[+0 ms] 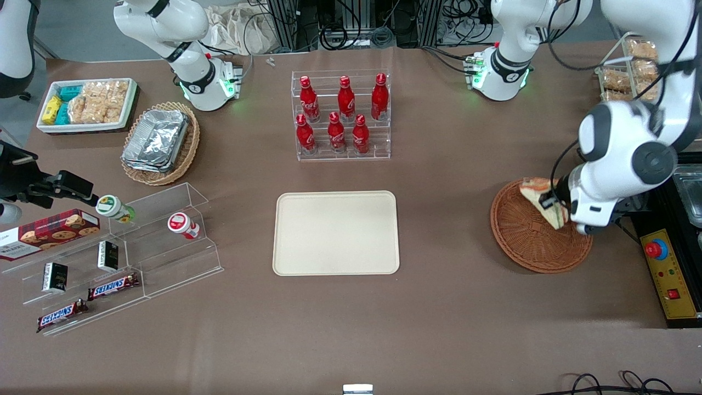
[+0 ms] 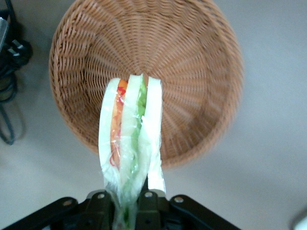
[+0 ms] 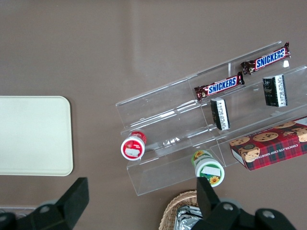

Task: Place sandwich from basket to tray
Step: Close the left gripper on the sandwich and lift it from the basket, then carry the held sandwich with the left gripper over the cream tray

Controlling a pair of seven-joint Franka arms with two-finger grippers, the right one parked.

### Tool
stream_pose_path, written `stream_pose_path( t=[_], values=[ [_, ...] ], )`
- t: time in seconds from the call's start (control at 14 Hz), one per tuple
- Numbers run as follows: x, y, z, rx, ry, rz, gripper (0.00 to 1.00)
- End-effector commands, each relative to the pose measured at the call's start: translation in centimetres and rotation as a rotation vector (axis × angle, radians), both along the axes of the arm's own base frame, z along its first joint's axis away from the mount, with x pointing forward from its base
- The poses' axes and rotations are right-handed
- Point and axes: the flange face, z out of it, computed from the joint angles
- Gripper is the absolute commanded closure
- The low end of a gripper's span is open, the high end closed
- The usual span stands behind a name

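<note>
The sandwich (image 1: 540,195), a wrapped wedge of white bread with orange, green and red filling, hangs in my left gripper (image 1: 555,209) just above the reddish-brown wicker basket (image 1: 526,236). In the left wrist view the black fingers (image 2: 152,208) are shut on the sandwich (image 2: 129,139), which stands edge-on over the basket (image 2: 192,72). The basket holds nothing else. The cream-beige tray (image 1: 336,232) lies flat at the middle of the table, toward the parked arm from the basket; part of it shows in the right wrist view (image 3: 33,135).
A clear rack of red bottles (image 1: 341,115) stands farther from the front camera than the tray. A yellow control box with a red button (image 1: 669,271) sits beside the basket at the table's edge. A clear snack shelf (image 1: 118,258) lies toward the parked arm's end.
</note>
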Motion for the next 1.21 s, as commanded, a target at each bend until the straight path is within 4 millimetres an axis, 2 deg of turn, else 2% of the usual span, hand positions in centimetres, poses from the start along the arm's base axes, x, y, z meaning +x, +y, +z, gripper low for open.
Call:
stream_pose_path(
  t=[0.0, 0.21, 0.36, 0.43, 0.5, 0.57, 0.71, 0.93, 1.07, 1.14],
  values=[
    [0.3, -7.2, 5.7, -0.069, 0.054, -0.192, 1.00],
    [-1.3, -15.7, 6.7, -0.134, 0.038, -0.329, 1.00],
    [-1.9, -21.3, 6.0, -0.146, 0.045, -0.420, 1.00],
    [-1.8, -22.9, 5.1, -0.152, 0.058, -0.439, 1.00],
    [-1.7, -25.4, 4.6, -0.163, 0.047, -0.452, 1.00],
    [-2.0, -28.8, 3.1, -0.167, 0.056, -0.460, 1.00],
    [-1.8, -33.4, -0.7, -0.163, 0.051, -0.426, 1.00],
    [-1.9, -37.7, -5.3, -0.181, -0.040, -0.422, 1.00],
    [-3.0, -40.3, -7.9, -0.143, -0.077, -0.452, 1.00],
    [-3.0, -40.8, -9.4, -0.110, -0.105, -0.471, 1.00]
  ],
)
